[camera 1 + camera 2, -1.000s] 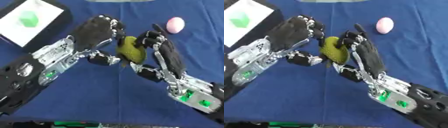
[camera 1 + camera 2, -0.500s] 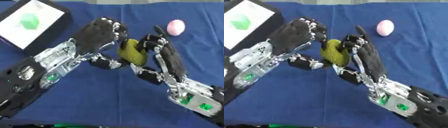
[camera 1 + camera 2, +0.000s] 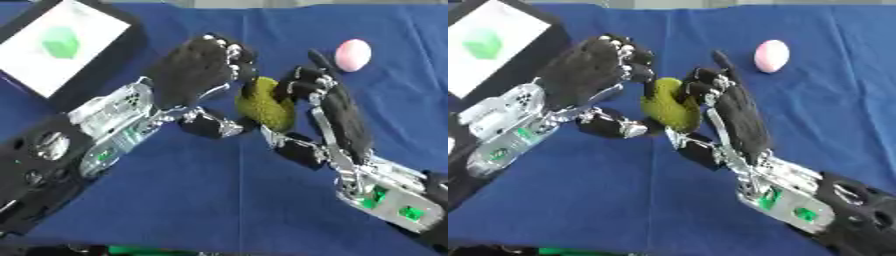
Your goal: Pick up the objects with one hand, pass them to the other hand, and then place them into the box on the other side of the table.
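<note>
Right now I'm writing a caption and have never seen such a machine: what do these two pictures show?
Both come from one stereo camera in a humanoid robot's head, looking down at a blue table. The black and silver arms are its own. The left hand and right hand meet in the middle, fingers curled round a yellow-green object, mid handover. A pink egg-shaped object lies far right. A box at far left holds a green cube.

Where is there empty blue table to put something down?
The blue cloth is bare toward the near edge, between the two forearms, and along the far edge between the box and the pink egg. The middle is crowded: left hand and right hand both hold the yellow-green object.
</note>
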{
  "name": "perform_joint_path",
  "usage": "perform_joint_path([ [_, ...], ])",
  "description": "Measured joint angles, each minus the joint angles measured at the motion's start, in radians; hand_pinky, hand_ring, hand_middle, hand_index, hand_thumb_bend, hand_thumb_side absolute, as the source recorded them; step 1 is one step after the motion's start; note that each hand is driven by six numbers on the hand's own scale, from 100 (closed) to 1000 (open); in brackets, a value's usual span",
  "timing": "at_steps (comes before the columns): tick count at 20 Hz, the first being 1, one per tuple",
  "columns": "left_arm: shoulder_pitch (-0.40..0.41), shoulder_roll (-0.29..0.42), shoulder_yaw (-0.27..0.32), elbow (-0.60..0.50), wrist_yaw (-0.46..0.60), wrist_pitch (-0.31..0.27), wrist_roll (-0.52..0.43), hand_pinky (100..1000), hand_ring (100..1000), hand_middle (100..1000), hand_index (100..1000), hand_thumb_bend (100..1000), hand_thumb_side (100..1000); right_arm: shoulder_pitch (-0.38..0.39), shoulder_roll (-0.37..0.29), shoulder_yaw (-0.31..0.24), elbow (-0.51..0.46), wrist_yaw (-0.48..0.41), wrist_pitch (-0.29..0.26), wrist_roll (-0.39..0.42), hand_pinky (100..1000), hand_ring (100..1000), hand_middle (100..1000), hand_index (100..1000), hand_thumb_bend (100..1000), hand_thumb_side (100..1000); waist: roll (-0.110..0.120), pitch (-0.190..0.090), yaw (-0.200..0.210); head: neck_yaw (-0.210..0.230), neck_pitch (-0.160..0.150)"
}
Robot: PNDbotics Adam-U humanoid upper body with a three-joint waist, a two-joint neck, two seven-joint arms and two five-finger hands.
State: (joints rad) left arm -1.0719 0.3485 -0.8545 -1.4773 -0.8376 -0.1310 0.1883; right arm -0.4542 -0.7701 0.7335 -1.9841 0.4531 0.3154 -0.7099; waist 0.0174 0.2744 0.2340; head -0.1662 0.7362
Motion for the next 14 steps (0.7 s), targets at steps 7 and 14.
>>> perform_joint_path([
  [7,0.0,0.001,0.0,-0.007,-0.022,0.009,0.004,601,528,511,627,513,348,0.0,0.0,0.0,0.0,0.0,-0.005,-0.005,1000,406,523,466,299,100,0.0,0.0,0.0,0.0,0.0],
  [14,0.0,0.003,0.0,-0.007,-0.063,0.029,-0.009,696,655,684,831,553,454,0.0,0.0,0.0,0.0,0.0,-0.009,-0.008,1000,405,522,465,300,100,0.001,0.0,-0.001,0.0,0.0],
])
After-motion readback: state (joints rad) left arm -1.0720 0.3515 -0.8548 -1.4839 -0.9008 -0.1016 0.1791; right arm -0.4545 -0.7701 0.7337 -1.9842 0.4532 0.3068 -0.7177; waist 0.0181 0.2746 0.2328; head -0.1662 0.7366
